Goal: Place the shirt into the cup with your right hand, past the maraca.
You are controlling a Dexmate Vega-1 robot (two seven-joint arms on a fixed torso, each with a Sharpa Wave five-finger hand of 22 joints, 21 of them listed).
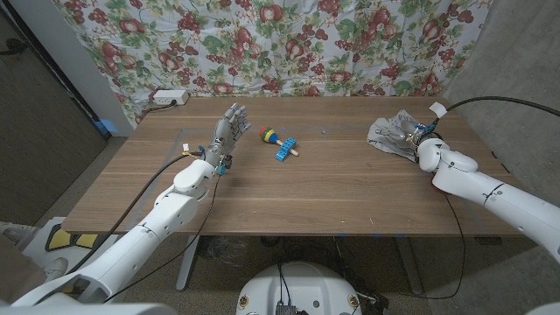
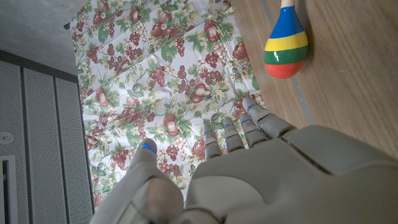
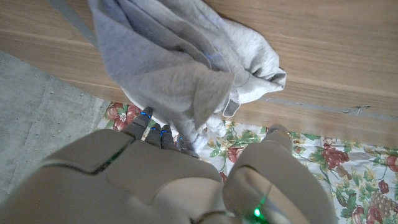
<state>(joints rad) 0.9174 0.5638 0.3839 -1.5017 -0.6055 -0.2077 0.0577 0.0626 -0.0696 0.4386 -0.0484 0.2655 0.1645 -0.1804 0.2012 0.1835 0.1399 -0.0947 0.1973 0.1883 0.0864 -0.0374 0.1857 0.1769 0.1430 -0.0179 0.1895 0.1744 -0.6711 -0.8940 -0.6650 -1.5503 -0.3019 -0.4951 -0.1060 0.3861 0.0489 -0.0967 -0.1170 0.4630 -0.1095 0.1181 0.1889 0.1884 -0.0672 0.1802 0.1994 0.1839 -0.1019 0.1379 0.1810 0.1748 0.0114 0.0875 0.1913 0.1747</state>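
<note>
Head view, right hand (image 1: 418,140): at the tabletop's (image 1: 332,192) right far part, on the crumpled grey shirt (image 1: 392,133); grip not resolvable here.
Head view, left hand (image 1: 226,133): raised, fingers apart, holding nothing.
Head view, maraca (image 1: 271,136): striped head, lying mid-tabletop beside a blue block (image 1: 285,150).
Left wrist view: left hand (image 2: 249,168) spread; maraca (image 2: 287,43) on the wood beyond it.
Right wrist view: right hand (image 3: 180,168) fingers reach into the shirt (image 3: 180,68) folds, hand open.
Writing: none readable.
</note>
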